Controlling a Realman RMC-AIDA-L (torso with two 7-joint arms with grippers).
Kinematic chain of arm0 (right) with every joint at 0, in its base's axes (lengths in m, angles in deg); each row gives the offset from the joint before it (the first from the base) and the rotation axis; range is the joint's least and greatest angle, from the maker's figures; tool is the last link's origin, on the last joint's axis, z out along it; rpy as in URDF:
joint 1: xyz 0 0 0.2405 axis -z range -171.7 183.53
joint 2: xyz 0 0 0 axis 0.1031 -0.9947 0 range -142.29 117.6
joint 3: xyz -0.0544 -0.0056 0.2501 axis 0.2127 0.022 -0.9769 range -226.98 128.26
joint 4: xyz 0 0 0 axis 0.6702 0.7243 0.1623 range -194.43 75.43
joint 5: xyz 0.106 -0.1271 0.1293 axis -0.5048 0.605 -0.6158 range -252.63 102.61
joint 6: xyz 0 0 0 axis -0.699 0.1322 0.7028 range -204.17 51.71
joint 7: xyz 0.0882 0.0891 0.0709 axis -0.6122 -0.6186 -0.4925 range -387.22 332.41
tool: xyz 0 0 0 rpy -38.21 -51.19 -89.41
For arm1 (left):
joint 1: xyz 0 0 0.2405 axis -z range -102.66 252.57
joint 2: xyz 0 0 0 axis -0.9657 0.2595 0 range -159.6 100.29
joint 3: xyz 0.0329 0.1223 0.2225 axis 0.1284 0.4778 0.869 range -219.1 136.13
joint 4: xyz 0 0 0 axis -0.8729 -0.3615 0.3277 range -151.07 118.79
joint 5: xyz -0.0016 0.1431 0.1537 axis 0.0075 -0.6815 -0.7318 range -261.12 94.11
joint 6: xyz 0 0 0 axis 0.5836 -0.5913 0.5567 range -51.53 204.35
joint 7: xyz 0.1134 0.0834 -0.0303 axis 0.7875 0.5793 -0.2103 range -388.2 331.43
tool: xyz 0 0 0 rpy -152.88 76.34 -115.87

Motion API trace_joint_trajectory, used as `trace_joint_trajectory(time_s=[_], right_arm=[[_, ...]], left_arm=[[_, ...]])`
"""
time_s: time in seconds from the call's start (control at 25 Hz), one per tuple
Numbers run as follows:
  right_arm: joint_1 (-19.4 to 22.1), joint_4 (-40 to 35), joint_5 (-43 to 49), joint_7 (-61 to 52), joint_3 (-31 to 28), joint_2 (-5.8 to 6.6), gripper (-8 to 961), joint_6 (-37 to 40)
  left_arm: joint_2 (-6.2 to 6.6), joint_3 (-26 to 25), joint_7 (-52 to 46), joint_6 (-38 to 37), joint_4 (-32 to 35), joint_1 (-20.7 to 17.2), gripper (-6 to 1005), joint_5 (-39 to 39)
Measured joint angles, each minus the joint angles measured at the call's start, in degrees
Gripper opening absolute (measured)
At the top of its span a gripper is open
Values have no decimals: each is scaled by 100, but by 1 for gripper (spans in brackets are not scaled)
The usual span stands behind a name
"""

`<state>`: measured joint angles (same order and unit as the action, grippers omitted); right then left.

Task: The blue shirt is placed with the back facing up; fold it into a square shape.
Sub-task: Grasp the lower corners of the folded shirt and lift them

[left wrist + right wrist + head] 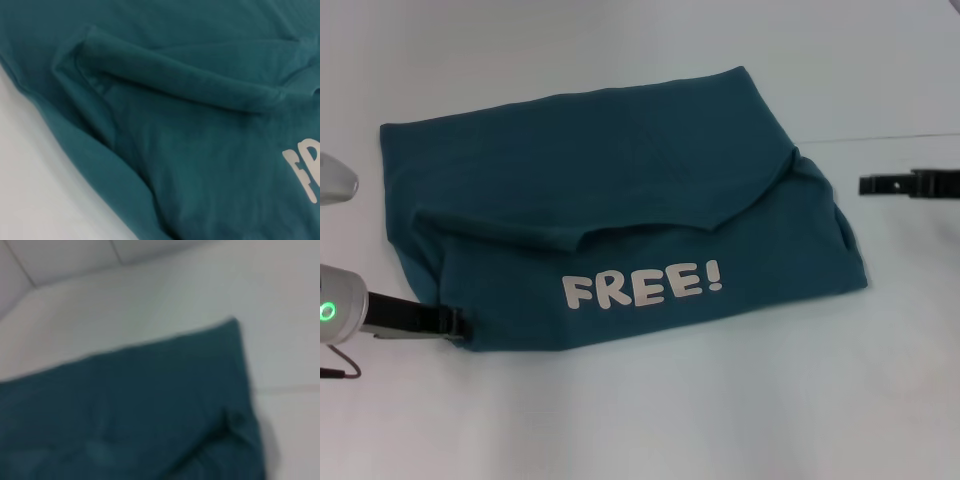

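White table (650, 420) bears blue shirt (620, 200); left gripper (458, 326) at its corner, right gripper (880, 185) clear, fingers unreadable

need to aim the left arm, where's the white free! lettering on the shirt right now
In the head view the white "FREE!" lettering sits on the near, front panel of the folded dark teal-blue fabric shirt, just below its folded-over flap and to the right of the left gripper.
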<state>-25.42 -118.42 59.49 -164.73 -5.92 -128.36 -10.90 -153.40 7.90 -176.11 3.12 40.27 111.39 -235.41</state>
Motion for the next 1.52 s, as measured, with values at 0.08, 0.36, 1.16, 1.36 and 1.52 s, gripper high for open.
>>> trace_joint_trajectory(time_s=[0.08,0.36,1.16,1.36,1.52], right_arm=[[-84,-172,592,-377,8,44,916,351],[-346,-549,1985,-747,4,-20,916,1386],[-546,201,2292,-700,51,-374,892,550],[-563,322,2221,-700,90,-375,867,318],[-565,361,2178,-688,111,-377,750,219]], left_arm=[[0,0,0,-10,4,14,32,3],[0,0,-1,-18,19,57,32,13],[-16,20,60,33,-32,24,33,75],[-17,51,66,35,-52,22,33,75],[-17,71,68,35,-68,24,33,75]])
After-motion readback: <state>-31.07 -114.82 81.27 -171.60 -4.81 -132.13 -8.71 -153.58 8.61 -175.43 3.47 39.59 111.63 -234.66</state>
